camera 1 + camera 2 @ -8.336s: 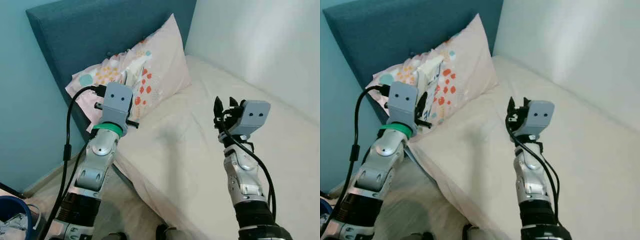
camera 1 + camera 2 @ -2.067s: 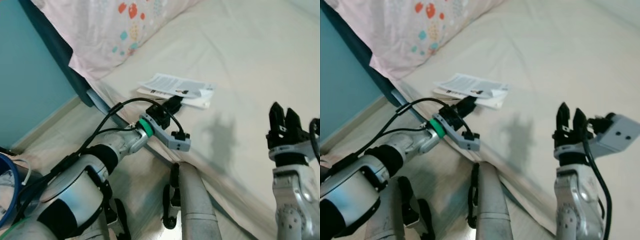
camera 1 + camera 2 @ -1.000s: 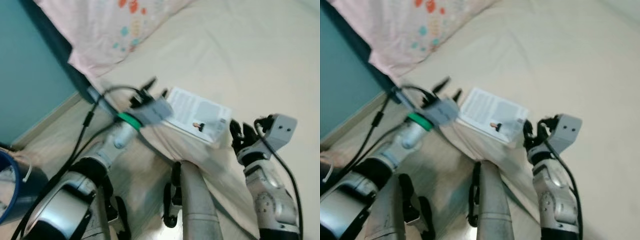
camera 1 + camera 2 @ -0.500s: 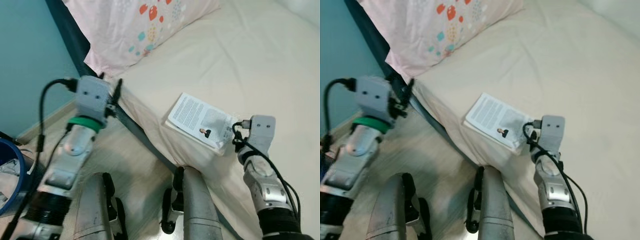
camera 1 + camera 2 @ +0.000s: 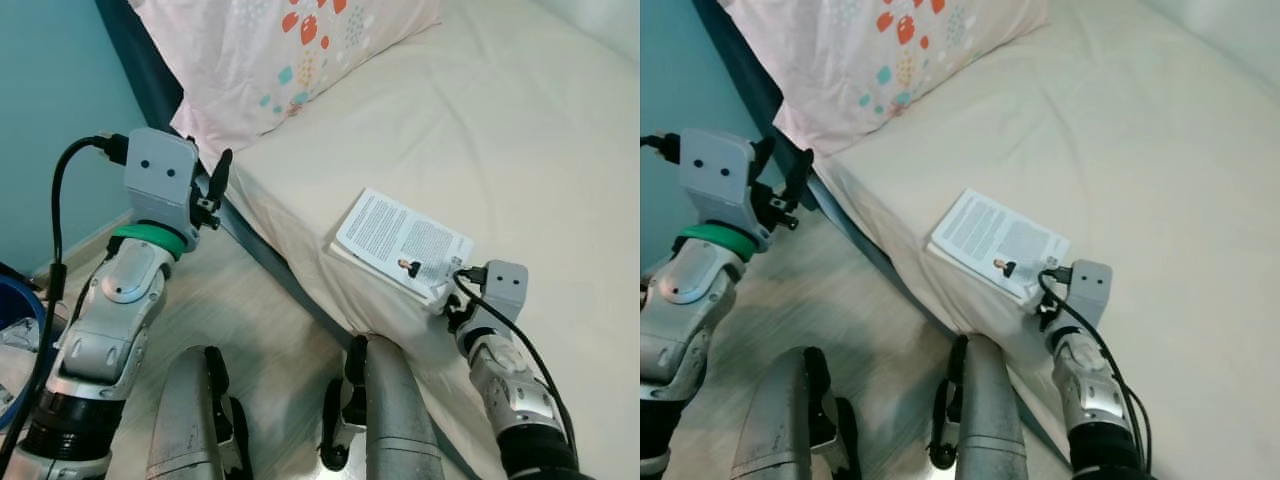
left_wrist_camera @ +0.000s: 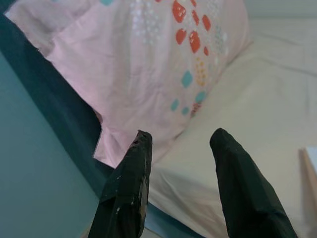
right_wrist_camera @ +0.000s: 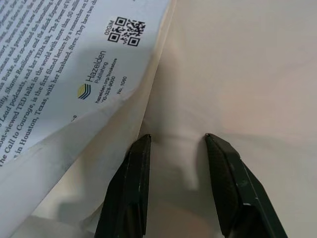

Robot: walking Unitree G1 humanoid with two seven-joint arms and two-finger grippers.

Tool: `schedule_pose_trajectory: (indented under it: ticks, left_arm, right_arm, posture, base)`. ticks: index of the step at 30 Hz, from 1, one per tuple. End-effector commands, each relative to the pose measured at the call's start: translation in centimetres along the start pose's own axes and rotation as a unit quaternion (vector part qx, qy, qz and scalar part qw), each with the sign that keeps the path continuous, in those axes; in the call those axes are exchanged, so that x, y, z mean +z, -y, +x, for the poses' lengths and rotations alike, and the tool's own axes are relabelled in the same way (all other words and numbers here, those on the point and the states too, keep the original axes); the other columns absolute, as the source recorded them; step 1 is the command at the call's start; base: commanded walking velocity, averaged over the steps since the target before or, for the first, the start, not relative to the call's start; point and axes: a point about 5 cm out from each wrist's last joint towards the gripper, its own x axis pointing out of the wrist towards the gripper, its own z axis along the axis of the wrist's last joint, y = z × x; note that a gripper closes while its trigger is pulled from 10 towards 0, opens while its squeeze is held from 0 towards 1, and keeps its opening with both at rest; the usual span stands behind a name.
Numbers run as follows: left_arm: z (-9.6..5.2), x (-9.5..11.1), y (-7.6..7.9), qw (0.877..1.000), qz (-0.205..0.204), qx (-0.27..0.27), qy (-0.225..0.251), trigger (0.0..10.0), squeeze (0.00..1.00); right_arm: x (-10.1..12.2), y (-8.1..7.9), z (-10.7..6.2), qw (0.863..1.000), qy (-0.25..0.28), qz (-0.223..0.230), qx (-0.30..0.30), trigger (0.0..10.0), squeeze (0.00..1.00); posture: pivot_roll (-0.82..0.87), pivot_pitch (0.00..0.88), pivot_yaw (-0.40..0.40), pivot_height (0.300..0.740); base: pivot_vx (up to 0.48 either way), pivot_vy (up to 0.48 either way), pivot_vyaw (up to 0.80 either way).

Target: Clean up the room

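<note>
A white paperback book [image 5: 400, 243] lies flat on the cream bed [image 5: 530, 140], close to its near edge. My right gripper [image 5: 450, 308] is down at the book's near right corner. In the right wrist view that gripper [image 7: 173, 144] is open; its fingers [image 7: 130, 193] rest on the sheet just beside the book's [image 7: 59, 74] edge, with nothing between them. My left gripper [image 5: 216, 180] is open and holds nothing. It hangs off the bed's side, to the left of the book, and looks at the pink patterned pillow [image 6: 148, 64].
The pillow [image 5: 290, 50] leans on a teal headboard [image 5: 135, 45] at the bed's far left. A blue bin [image 5: 15, 330] stands on the wooden floor at the left. My own legs [image 5: 390, 410] are against the bed's edge below the book.
My left gripper laid the book on the bed, let go and drew back to the left. The right gripper came down to the book's near corner.
</note>
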Motion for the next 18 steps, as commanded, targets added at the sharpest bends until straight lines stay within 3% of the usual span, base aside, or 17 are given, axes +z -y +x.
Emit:
schedule_pose_trajectory:
  ticks: [1, 7, 18]
  left_arm:
    - [-0.5, -0.4, 0.1, 1.0, -0.002, -0.003, -0.015, 10.0, 0.0]
    - [-0.7, 0.0, 0.3, 1.0, 0.001, -0.008, -0.024, 10.0, 0.0]
    - [-0.9, 0.6, 0.2, 0.999, 0.005, -0.006, -0.033, 10.0, 0.0]
  right_arm:
    - [-2.5, -0.2, -0.3, 0.999, -0.05, 0.012, 0.013, 10.0, 0.0]
    - [-1.8, -3.1, 0.5, 0.992, -0.065, 0.021, 0.109, 10.0, 0.0]
    - [-1.2, -6.2, 1.4, 0.984, -0.076, 0.012, 0.162, 10.0, 0.0]
  posture:
    - [0.01, 0.292, -0.012, 0.595]
    - [0.03, 0.301, -0.005, 0.595]
    - [0.05, 0.317, -0.001, 0.595]
  base:
    - [0.0, 0.0, 0.0]
    - [0.0, 0.0, 0.0]
    - [0.0, 0.0, 0.0]
